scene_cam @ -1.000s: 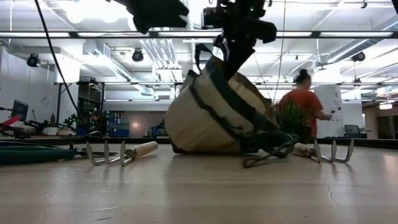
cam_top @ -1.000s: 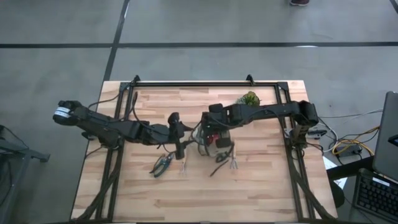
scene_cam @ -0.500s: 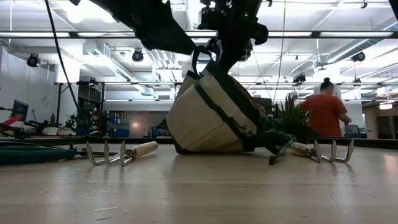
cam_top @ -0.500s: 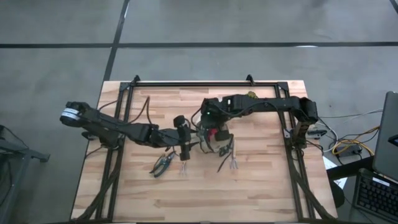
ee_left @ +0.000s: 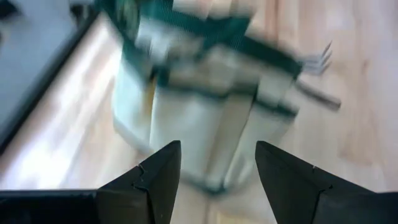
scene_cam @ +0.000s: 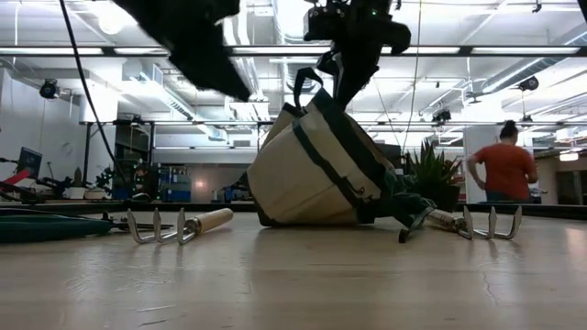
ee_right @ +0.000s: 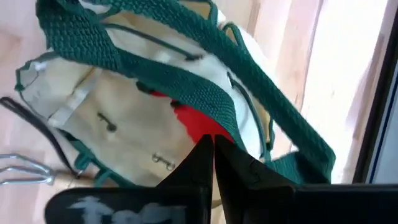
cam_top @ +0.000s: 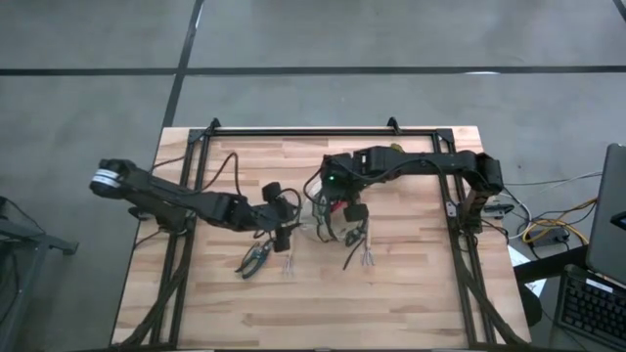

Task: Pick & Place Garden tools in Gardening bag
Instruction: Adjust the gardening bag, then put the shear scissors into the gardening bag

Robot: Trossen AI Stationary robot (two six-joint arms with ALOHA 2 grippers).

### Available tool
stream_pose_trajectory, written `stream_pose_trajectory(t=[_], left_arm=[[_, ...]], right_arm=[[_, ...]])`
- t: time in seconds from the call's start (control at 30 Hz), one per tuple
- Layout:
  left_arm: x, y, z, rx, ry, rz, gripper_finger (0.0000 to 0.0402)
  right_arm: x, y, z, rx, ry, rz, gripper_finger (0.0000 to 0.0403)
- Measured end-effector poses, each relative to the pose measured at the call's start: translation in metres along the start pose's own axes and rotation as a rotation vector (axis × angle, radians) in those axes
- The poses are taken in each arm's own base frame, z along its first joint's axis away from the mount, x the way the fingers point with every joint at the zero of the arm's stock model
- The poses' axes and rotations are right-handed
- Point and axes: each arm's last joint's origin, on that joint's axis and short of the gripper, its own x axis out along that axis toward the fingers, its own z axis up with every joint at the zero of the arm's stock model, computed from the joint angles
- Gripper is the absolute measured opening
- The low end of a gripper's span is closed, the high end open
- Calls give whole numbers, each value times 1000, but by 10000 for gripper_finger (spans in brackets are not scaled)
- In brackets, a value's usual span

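Right tool (ee_right: 213,163) is pinched together above the gardening bag (scene_cam: 316,170), seemingly on its green handle (ee_right: 186,68), while the left tool (ee_left: 217,168) hangs with jaws apart, empty, just beside it. The tan bag leans mid-table (cam_top: 411,293), a red piece (ee_right: 199,127) inside; if that handle slips, it could tip and spill.

On the bench (cam_top: 411,293), the left gripper (cam_top: 282,217) is just beside the gardening bag (cam_top: 329,217). The right gripper (cam_top: 335,186) is over the bag. Pruning shears (cam_top: 256,258) lie nearby.
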Motion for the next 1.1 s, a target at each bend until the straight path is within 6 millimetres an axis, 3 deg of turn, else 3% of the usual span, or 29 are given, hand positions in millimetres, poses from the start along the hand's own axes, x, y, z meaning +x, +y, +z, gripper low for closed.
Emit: stream_pose_trajectory(t=[0.27,0.53,0.73,0.87,1.1], left_arm=[[-9,3,-29,-204,292,-27,211],[-20,-25,-59,-72,424,-173,211],[-39,-48,-75,-149,534,-210,211],[-50,-61,-92,-14,602,-216,211],[-54,-83,-113,481,543,-275,211]], right_arm=[[-12,3,-11,114,81,23,19],[-17,10,-17,131,140,40,59],[-22,11,-20,144,148,42,70],[-29,15,-21,138,142,47,69],[-33,16,-22,172,133,47,59]])
